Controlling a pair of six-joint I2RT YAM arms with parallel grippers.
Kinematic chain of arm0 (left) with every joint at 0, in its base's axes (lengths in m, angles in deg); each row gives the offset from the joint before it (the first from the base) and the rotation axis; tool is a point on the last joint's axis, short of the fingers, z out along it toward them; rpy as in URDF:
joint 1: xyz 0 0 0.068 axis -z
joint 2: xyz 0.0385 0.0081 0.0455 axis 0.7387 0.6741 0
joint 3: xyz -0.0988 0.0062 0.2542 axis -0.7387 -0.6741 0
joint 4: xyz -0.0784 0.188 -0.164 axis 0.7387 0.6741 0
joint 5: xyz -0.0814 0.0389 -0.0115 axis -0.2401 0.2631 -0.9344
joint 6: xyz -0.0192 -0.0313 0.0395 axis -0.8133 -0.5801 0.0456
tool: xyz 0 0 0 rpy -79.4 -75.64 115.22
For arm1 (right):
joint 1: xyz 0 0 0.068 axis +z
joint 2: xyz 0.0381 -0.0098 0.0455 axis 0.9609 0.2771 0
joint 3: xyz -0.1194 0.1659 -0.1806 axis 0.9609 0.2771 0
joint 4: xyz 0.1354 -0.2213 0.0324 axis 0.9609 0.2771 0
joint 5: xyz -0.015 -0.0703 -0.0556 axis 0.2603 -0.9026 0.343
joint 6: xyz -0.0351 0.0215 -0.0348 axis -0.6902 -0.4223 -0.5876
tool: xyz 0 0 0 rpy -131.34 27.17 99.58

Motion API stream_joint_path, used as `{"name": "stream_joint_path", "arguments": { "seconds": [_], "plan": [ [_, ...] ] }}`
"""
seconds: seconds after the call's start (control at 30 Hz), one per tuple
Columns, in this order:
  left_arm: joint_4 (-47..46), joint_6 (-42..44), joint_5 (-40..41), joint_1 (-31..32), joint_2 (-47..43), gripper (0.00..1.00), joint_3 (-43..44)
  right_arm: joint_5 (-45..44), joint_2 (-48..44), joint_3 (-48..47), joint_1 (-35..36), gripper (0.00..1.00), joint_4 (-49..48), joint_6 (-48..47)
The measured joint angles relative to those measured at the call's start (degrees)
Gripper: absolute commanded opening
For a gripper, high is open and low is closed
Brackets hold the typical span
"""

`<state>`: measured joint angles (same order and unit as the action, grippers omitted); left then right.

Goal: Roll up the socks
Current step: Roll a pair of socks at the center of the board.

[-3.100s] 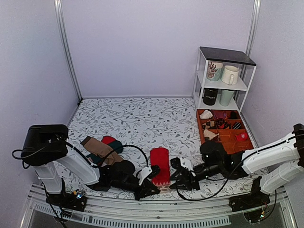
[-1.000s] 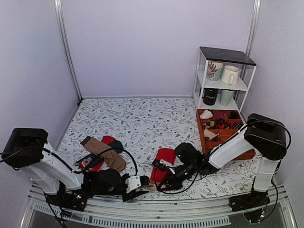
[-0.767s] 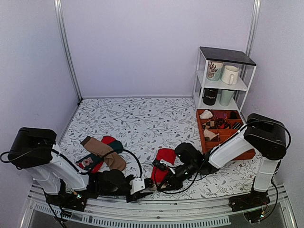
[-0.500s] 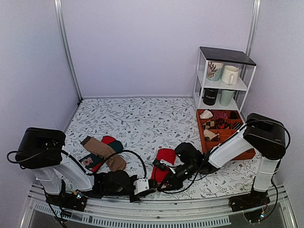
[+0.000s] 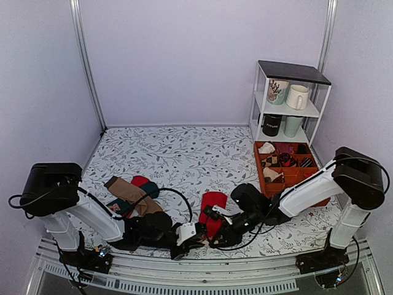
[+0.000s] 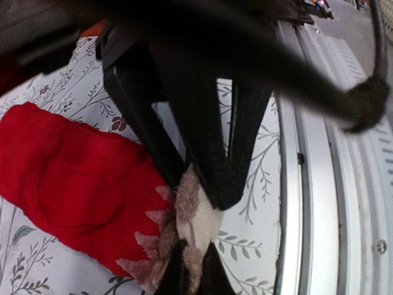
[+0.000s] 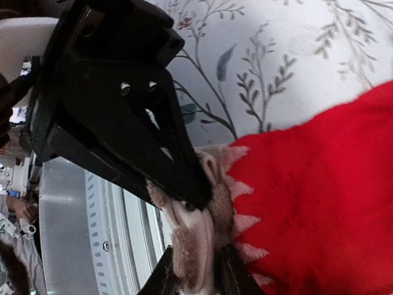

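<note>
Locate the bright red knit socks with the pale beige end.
In the top view the bright red knit socks lie centrally by the table's near edge, beige end pinched by the left gripper, right gripper alongside.

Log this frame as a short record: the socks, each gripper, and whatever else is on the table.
socks: red, lying on the patterned table, no roll visible
beige end: bunched, at the table's near edge
left gripper: shut on the beige end
right gripper: at the same beige end, fabric between its fingers; grip unclear
other items: tan-brown sock left of the socks; orange tray and mug shelf at right
</note>
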<state>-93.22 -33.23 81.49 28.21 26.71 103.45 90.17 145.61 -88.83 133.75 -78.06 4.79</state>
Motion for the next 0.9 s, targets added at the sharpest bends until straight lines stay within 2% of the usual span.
{"name": "stream_joint_path", "arguments": {
  "seconds": [0.23, 0.4, 0.6, 0.9],
  "plan": [
    [13.2, -9.8, -10.4, -3.7, 0.8, 0.0, 8.5, -15.7, -19.5, 7.4, 1.3, 0.35, 7.8, -2.4],
    [17.0, -13.9, -17.2, -5.0, 4.1, 0.0, 13.1, -26.3, -29.4, 11.6, 9.7, 0.37, 3.7, -9.7],
    [16.2, -15.6, -22.2, -6.5, 5.8, 0.0, 14.0, -32.9, -24.3, 12.7, 16.1, 0.37, 0.3, -19.3],
    [14.7, -16.3, -24.2, -6.9, 6.4, 0.0, 13.5, -39.0, -17.6, 12.5, 17.4, 0.37, -1.8, -25.2]
  ]
}}
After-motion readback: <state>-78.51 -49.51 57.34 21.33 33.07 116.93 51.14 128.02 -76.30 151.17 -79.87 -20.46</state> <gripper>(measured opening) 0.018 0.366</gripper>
